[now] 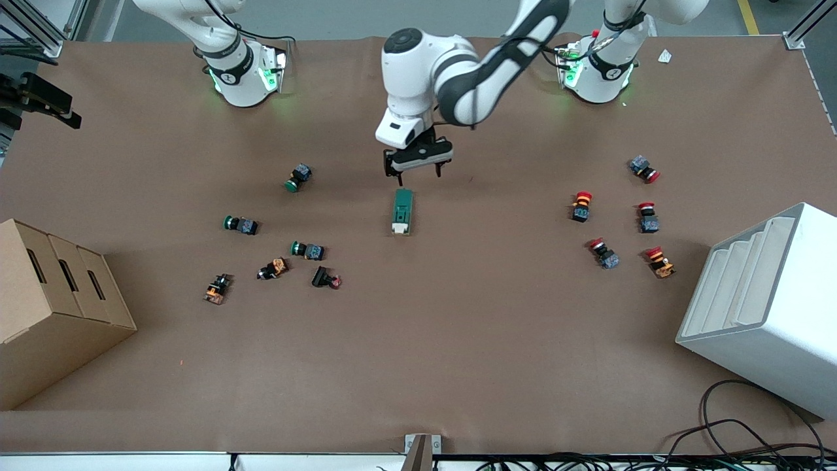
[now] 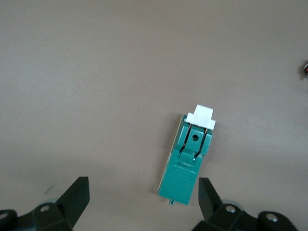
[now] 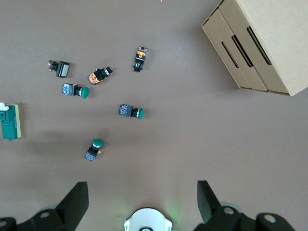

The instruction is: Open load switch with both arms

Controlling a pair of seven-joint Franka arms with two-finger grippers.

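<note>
- Table [image 1: 458, 366]: a brown surface that carries all the parts and both arm bases.
- White stepped bin [image 1: 765, 307]: stands at the left arm's end of the table, near the front camera.
- Cardboard box [image 1: 52, 307]: has three slots and stands at the right arm's end of the table, also near the front camera.
- Left arm [image 1: 471, 72]: reaches from its base toward the table's middle. The left gripper [image 1: 418, 169] hangs over the table just above the load switch's green end. Its fingers [image 2: 72, 195] are spread wide with nothing between them, and they do not touch the switch.
- Right arm [image 1: 229, 59]: waits folded over its own base. The right gripper [image 3: 142, 197] is high above the table near that base, jaws released and empty.
- Load switch [image 1: 401, 211]: lies flat near the table's middle, apart from the other parts. Its white lever piece [image 2: 200, 115] is at the end nearer the front camera.
- Green push buttons [image 1: 299, 176]: scattered with orange and dark parts toward the right arm's end of the table, well apart from the load switch.
- Red push buttons [image 1: 581, 205]: five lie in a loose group toward the left arm's end.
</note>
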